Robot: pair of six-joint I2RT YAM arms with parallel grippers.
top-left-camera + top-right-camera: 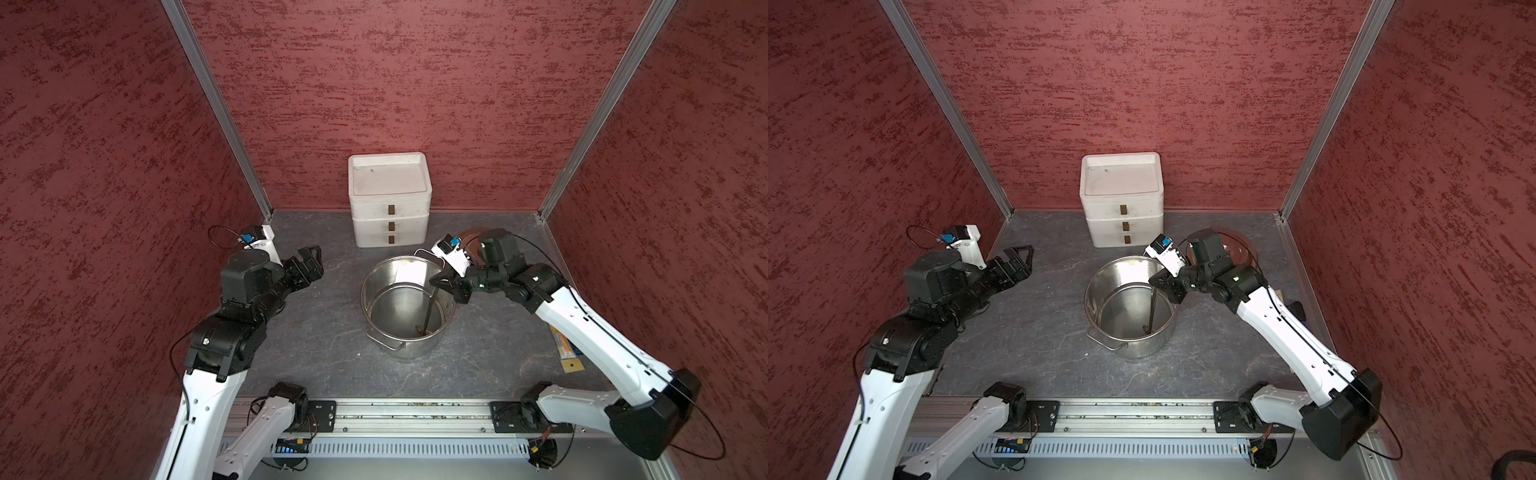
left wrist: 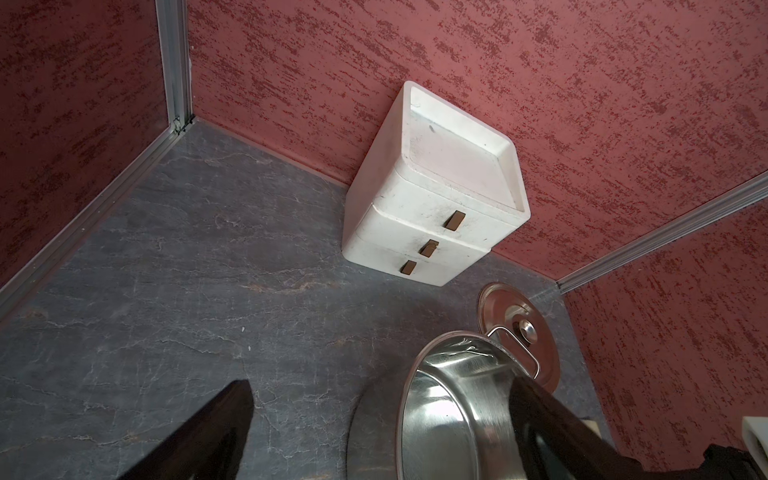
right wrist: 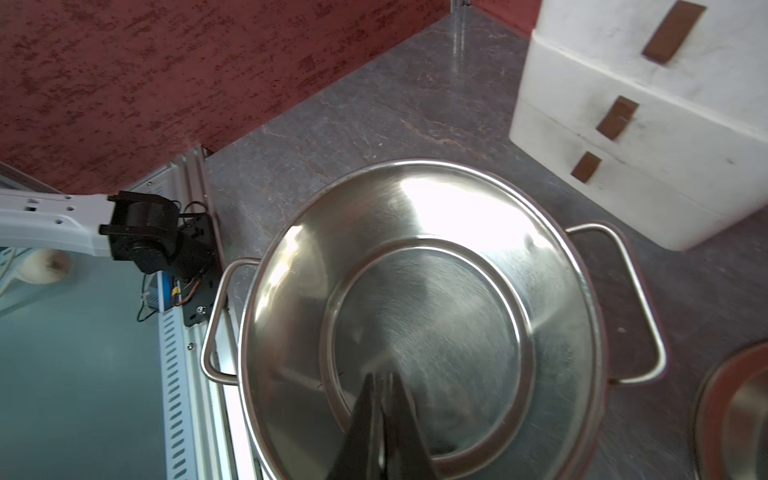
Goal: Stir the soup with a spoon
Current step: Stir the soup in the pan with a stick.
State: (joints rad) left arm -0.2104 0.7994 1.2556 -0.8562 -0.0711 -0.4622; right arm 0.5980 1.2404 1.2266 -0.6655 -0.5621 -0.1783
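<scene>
Closest to the lens, the right gripper (image 3: 381, 380) has its jaws pinched together on the upper end of the spoon (image 1: 430, 309). The spoon hangs below the jaws with its long axis near upright, its bowl end low inside the pot (image 1: 363, 291), close to the wall. The left gripper (image 1: 311, 262), jaws spread wide and holding nothing, stands well apart from the pot. Judged from this, stirring falls to the right arm, sweeping the handle clear of the rim.

My left arm (image 1: 199, 399) and right arm (image 1: 590, 328): white shells, chunky black joints, thin looping black cables. Left hand (image 1: 314, 262) and right hand (image 1: 435, 279) are black, each with a white bracket that has a bit of blue on it.
</scene>
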